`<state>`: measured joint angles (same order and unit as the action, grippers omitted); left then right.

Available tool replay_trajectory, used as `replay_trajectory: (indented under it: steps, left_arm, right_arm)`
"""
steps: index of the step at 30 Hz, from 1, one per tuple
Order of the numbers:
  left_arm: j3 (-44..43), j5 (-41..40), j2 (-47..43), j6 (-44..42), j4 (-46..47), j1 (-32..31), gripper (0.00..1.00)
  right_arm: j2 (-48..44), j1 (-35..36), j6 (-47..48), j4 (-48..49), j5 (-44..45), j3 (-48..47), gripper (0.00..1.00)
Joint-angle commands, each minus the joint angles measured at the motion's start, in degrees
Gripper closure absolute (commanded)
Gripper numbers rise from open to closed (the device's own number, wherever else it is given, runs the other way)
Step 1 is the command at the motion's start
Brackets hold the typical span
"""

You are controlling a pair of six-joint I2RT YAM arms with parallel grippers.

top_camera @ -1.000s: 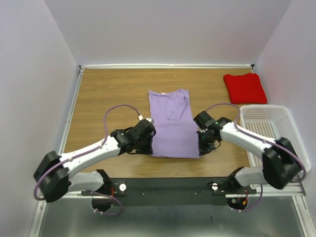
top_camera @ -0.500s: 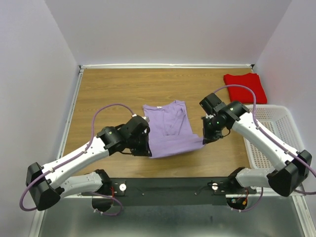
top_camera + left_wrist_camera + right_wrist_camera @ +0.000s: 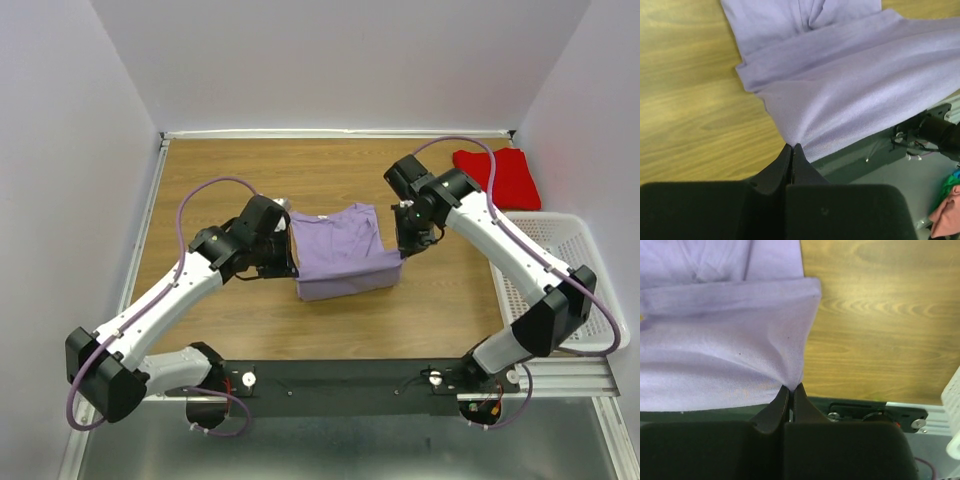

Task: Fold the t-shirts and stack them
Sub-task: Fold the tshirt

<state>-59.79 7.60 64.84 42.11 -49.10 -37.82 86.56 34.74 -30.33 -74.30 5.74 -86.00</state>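
Carried back over the lavender t-shirt [image 3: 342, 255] since a second ago, hem corners clenched in left gripper [image 3: 791, 150] and right gripper [image 3: 791, 389], bare table [image 3: 220, 170] beyond its collar.

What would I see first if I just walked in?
The purple shirt in the middle of the table, with its near edge raised. The left gripper pinches one corner and the right gripper pinches the other. A folded red shirt lies at the far right corner.

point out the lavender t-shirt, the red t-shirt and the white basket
lavender t-shirt [image 3: 343, 258]: top external view, middle of the visible cloth
red t-shirt [image 3: 505, 185]: top external view, centre of the folded cloth
white basket [image 3: 565, 240]: top external view, bare perforated floor
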Motion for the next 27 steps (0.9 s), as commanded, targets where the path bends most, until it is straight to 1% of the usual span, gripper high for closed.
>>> replay_trajectory:
  steps: [1,13,23,27]
  left_arm:
    - [-2.87,-0.48,2.04,-5.89,-0.38,2.57,1.0]
    - [-6.21,-0.13,10.74,-12.83,6.38,10.66,1.0]
    - [-11.75,-0.39,21.28,-16.97,12.97,15.76,1.0]
    - [-13.68,-1.26,27.08,-17.5,17.79,16.81,1.0]
  right_arm:
    - [2.9,-1.08,2.73,-0.41,5.16,-4.26,0.99]
    - [15.72,-4.07,6.77,5.04,4.9,-16.03,1.0]
    - [24.25,-8.46,8.88,10.93,2.97,-19.56,0.99]
    - [27.68,-10.39,9.23,14.09,2.61,-20.44,0.99]
